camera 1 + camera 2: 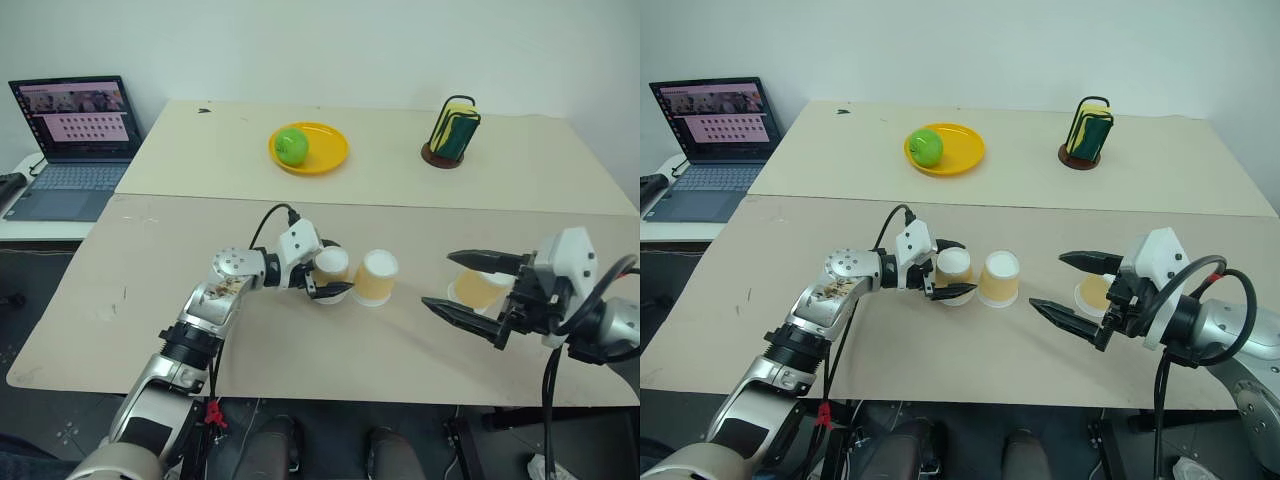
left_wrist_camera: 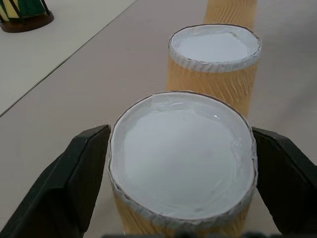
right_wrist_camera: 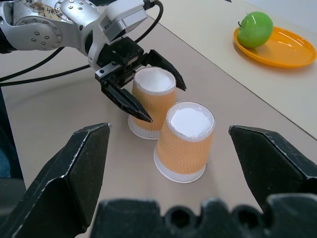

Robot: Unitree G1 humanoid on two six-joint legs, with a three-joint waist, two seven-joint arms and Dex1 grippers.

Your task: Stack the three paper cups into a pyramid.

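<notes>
2 cups (image 3: 166, 134) stand upside down, side by side, mid tabletop (image 1: 150, 300): pyramid base looks set. Left gripper (image 3: 143, 89) fingers spread around the 1st cup, not pinching. 3rd cup (image 1: 483, 291) sits upside down nr right gripper (image 1: 470, 290), fingers wide apart, empty. Next, prob: grab 3rd cup, set on top btwn the 2.

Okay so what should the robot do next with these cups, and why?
Probably draw the left end effector back off the cup it straddles. Its fingers stand open on either side, and that cup sits upside down beside the second cup, forming the base. The third cup waits by the open right end effector.
</notes>
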